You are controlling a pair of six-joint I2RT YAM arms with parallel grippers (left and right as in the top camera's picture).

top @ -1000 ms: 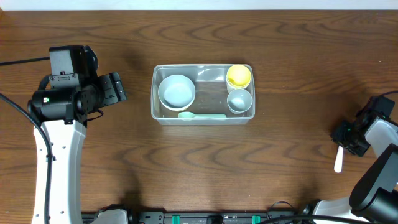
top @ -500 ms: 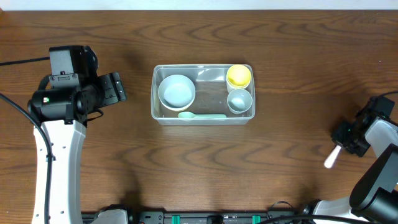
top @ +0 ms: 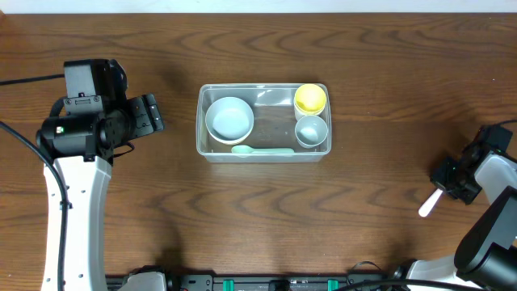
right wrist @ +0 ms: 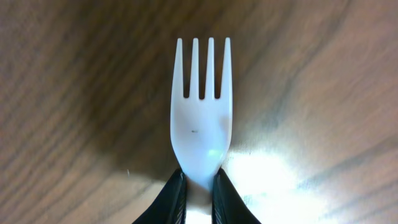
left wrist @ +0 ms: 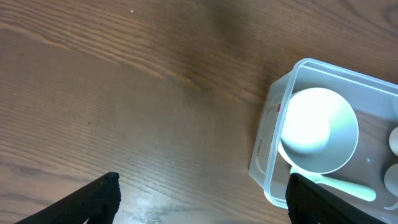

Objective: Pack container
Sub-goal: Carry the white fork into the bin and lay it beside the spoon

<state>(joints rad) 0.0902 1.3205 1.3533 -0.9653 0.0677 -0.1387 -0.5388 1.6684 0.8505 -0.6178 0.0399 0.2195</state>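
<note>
Overhead: one clear container [top: 263, 86] sits mid-table, its long axis running left to right. It holds one white bowl [top: 229, 118], one yellow cup [top: 310, 98], one pale cup [top: 311, 130] and one green spoon [top: 262, 149].

Left wrist: the left gripper [left wrist: 202, 183] is spread wide, near the container's short end.

Right wrist: only here, four tines show; the right gripper [right wrist: 199, 186] pinches one white fork [right wrist: 201, 124].

One container [top: 200, 121], bowl [top: 229, 118], spoon [top: 262, 150], fork [right wrist: 201, 124]; two cups [top: 310, 98] [top: 311, 130]

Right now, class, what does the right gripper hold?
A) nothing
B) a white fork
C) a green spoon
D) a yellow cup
B: in the right wrist view the right gripper pinches the fork by its handle, with the four tines pointing away from it.
</note>
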